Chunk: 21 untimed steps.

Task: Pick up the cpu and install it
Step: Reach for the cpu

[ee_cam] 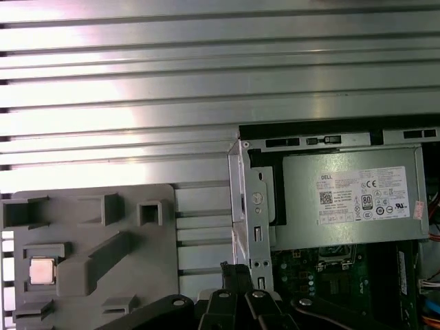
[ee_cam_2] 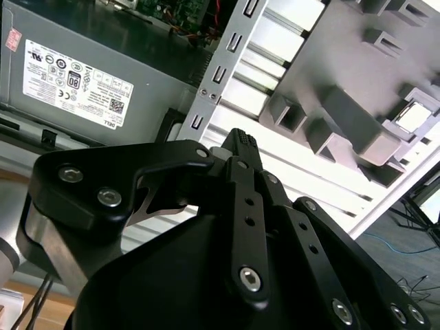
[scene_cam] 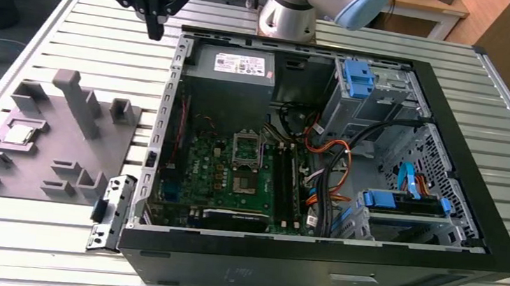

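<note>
Black gripper [ee_cam_2: 240, 141] linkage sits closest to the lens in both wrist views, its 2 fingers drawn together at the tip with nothing between them. In the exterior view the gripper [scene_cam: 156, 31] hangs above the slatted metal table [scene_cam: 29, 248], just outside the corner of the open computer case [scene_cam: 319, 261] where the grey power supply [scene_cam: 234, 67] sits. That case is the biggest thing on the table. Beside the case, on the exterior view's left, lies the grey plastic tray [scene_cam: 67, 146] with raised blocks and square recesses. Inside the case, the green motherboard [scene_cam: 232, 183] lies flat below the power supply, with the metal-framed socket [scene_cam: 246, 150] near its middle. The cpu [scene_cam: 18, 133] rests flat in 1 square recess at the tray's edge farthest from the case, silver top facing up. It lies well apart from the gripper, with the tray's tall blocks standing between them.
</note>
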Available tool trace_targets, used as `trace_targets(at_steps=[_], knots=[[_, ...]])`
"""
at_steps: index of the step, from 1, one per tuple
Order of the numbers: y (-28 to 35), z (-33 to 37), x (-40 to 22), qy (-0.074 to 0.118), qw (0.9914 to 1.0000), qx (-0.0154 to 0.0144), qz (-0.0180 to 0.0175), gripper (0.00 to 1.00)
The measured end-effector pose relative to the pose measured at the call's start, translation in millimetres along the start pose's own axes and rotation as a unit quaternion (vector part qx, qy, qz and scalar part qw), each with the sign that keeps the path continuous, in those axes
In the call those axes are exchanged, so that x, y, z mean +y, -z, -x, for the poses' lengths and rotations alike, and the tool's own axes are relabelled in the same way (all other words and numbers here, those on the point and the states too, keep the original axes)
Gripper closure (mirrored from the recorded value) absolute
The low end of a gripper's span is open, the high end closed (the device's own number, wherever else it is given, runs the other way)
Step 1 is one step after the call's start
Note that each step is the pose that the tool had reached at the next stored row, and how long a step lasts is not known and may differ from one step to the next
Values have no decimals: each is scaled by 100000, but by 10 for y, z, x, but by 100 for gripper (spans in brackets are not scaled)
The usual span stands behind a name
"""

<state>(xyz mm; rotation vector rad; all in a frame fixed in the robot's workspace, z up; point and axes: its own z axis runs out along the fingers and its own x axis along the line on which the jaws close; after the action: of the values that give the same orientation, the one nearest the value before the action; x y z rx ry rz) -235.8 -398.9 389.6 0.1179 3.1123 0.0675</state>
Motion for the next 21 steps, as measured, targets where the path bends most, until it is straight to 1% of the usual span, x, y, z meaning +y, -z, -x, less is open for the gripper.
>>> trace_targets(at_steps=[8,14,21], knots=[[-30,-216,-18,3,100000,-5,3,89],[-52,-359,-30,-5,100000,-4,4,89],[-79,-506,-42,-3,100000,-5,5,89]])
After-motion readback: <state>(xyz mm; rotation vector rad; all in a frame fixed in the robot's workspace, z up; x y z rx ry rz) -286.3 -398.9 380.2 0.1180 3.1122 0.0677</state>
